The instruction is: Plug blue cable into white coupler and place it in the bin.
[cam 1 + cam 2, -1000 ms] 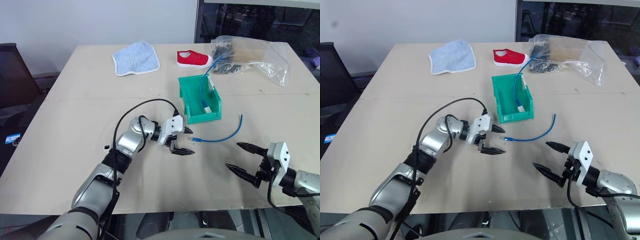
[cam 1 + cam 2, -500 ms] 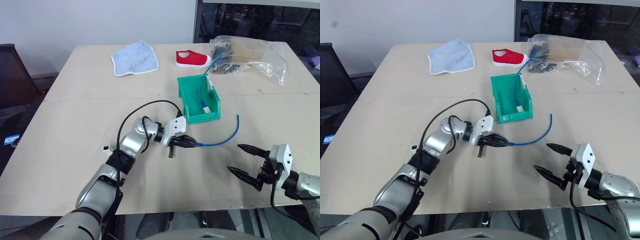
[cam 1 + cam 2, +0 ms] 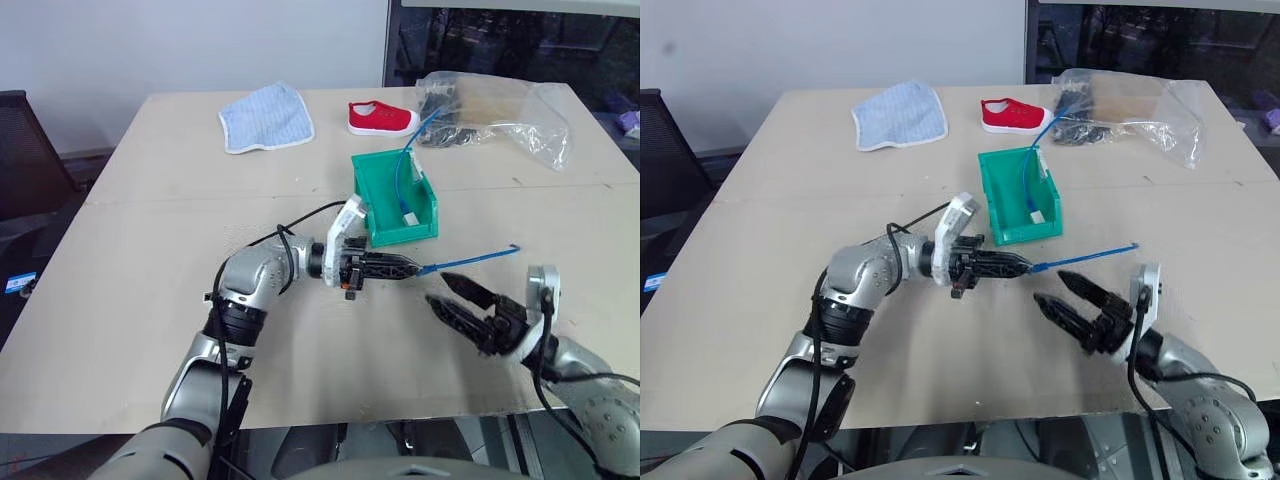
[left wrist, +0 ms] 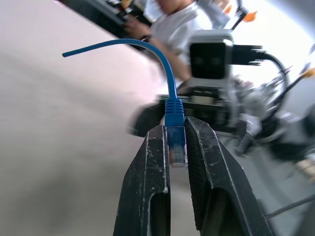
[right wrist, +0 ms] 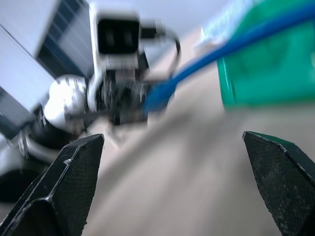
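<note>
Left gripper [image 3: 408,268] has clamped blue cable [image 3: 470,258] plug and lifted it near bin [image 3: 372,205] front; right gripper [image 3: 462,304] wide, empty (cable prob. next).

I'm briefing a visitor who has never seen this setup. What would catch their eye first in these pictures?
Probably the thin bright-blue cable, lifted off the tan table at mid-front, its plug end pinched in the shut left claw, with the open right claw just beside it. Behind them stands a small green plastic bin holding another blue cord, and a red shoe lies at the far edge.
</note>
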Robot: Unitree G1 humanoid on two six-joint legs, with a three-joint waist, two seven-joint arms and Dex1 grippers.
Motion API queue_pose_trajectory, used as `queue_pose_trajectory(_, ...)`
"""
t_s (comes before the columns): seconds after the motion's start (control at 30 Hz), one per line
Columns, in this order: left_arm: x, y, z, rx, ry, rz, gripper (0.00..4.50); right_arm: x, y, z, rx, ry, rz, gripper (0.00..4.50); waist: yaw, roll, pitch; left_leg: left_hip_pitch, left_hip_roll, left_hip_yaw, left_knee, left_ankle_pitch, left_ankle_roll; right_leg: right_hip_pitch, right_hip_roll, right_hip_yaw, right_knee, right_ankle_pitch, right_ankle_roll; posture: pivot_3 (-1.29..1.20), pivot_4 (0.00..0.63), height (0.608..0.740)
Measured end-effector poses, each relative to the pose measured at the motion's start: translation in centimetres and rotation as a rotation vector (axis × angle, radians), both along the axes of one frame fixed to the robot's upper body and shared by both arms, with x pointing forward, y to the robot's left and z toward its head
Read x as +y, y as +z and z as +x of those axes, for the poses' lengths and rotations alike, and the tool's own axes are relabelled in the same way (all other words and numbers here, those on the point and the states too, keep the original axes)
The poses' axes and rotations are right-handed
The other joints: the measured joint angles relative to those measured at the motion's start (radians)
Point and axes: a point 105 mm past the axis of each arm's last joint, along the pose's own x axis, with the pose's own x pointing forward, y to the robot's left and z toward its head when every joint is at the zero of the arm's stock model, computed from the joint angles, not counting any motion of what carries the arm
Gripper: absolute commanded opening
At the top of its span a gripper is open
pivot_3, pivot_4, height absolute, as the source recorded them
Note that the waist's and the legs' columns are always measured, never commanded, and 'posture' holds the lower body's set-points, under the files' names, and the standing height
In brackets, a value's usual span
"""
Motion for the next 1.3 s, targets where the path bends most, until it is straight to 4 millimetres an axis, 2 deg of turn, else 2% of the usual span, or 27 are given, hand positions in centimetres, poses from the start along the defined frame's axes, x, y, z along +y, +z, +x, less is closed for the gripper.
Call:
queue_pose_trajectory(0.13,0.2,0.6,0.2,0.045,0.015,-0.027,0.12,0.8,1.6,0.8,-0.023,0.008,0.071,4.50,0.004,0.000,0.000,0.000,0.000,0.000,0.000,0.002,-0.003,0.000,0.000,0.000,0.001,0.000,0.000,0.00,0.150,0.740)
queue_pose_trajectory(0.17,0.2,0.6,0.2,0.048,0.019,-0.029,0.00,1.0,1.8,0.9,-0.024,0.013,0.075,3.96,0.005,0.000,0.000,0.000,0.000,0.000,0.000,0.002,-0.003,0.000,0.000,0.000,0.001,0.000,0.000,0.00,0.150,0.740)
queue_pose_trajectory(0.23,0.2,0.9,0.3,0.055,0.022,-0.037,0.00,1.2,1.8,1.0,-0.020,0.021,0.076,3.23,0.006,0.000,0.000,0.000,0.000,0.000,0.000,0.002,-0.003,0.000,0.000,0.000,0.001,0.000,0.000,0.00,0.150,0.740)
queue_pose_trajectory(0.43,0.3,1.1,0.4,0.067,0.038,-0.050,0.00,1.4,1.8,0.9,-0.019,0.040,0.058,0.22,0.006,0.000,0.000,0.000,0.000,0.001,0.000,0.001,-0.003,0.000,0.000,0.001,0.001,0.000,0.000,0.00,0.150,0.740)
queue_pose_trajectory(0.47,0.3,1.1,0.5,0.065,0.040,-0.048,0.00,1.4,1.8,0.9,-0.020,0.041,0.061,0.10,0.006,0.000,0.000,0.000,0.000,0.001,0.000,0.001,-0.003,-0.001,0.000,0.001,0.002,0.000,0.000,0.00,0.150,0.740)
queue_pose_trajectory(0.87,0.6,1.2,0.5,0.051,0.042,-0.050,0.00,1.7,2.1,1.1,-0.016,0.044,0.070,0.10,0.006,0.000,0.000,0.000,0.000,0.001,0.000,0.001,-0.003,-0.001,0.000,0.001,0.002,0.000,0.000,0.00,0.150,0.740)
queue_pose_trajectory(0.93,0.6,1.3,0.6,0.040,0.046,-0.054,0.99,1.7,2.1,1.1,-0.017,0.043,0.070,0.00,0.006,0.000,0.000,0.000,0.000,0.001,0.000,0.001,-0.002,-0.001,0.000,0.001,0.002,0.000,0.000,0.00,0.150,0.740)
queue_pose_trajectory(0.97,0.7,1.3,0.6,0.036,0.048,-0.052,1.16,1.8,2.1,1.1,-0.018,0.044,0.071,0.00,0.006,0.000,0.000,0.000,0.000,0.001,0.000,0.001,-0.002,-0.001,0.000,0.001,0.002,0.000,0.000,0.00,0.150,0.740)
queue_pose_trajectory(1.07,0.3,1.3,0.0,0.015,0.023,-0.043,2.69,1.9,2.4,1.2,-0.029,0.048,0.077,0.00,0.005,0.000,0.000,0.000,0.000,0.001,0.000,0.001,-0.002,-0.001,0.000,0.001,0.002,0.000,0.000,0.00,0.150,0.740)
queue_pose_trajectory(1.2,0.7,1.8,0.1,-0.024,0.064,-0.040,4.44,1.9,2.4,1.2,-0.029,0.047,0.076,0.00,0.004,0.000,0.000,0.000,0.000,0.001,0.000,0.001,-0.002,-0.001,0.000,0.002,0.002,0.000,0.000,0.00,0.150,0.740)
queue_pose_trajectory(1.3,2.4,2.9,-0.7,-0.091,0.101,-0.045,4.44,1.4,2.1,1.4,-0.020,0.031,0.068,0.00,-0.007,0.000,0.000,0.000,0.000,0.001,-0.001,0.001,-0.002,-0.002,0.000,0.003,0.002,0.000,0.000,0.00,0.150,0.740)
